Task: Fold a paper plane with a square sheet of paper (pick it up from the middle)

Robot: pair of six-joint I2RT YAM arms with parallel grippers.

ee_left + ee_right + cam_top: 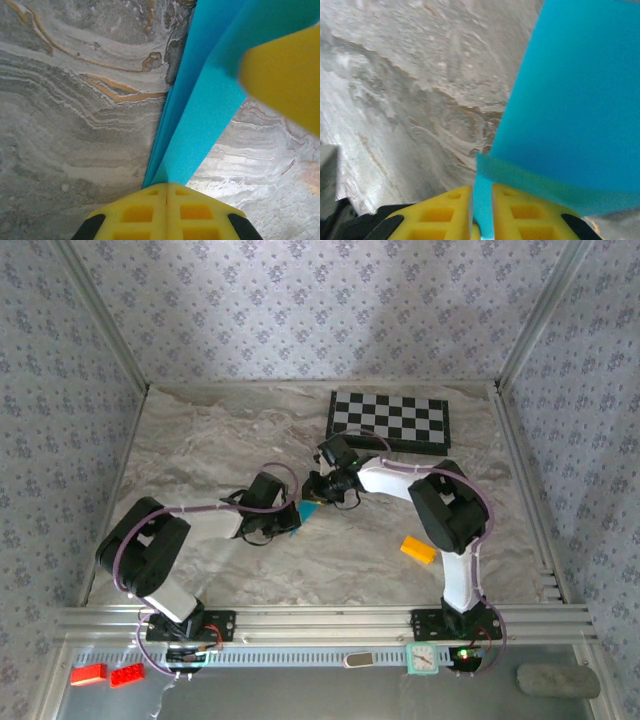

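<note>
The cyan-blue sheet of paper is folded into narrow layers and hangs above the marble table between both grippers. My left gripper is shut on its pointed end, the yellow fingers pressed together. My right gripper is part open around another edge of the paper, with a slim gap between its jaws that the paper does not fill. In the left wrist view a yellow right fingertip shows past the paper. From above, the two grippers meet mid-table, and a sliver of paper shows. I cannot tell whether it has the paper plane's shape.
A chessboard lies at the back right of the table. A small yellow-orange block sits to the right, beside the right arm. Red bricks and a small clock lie below the front rail.
</note>
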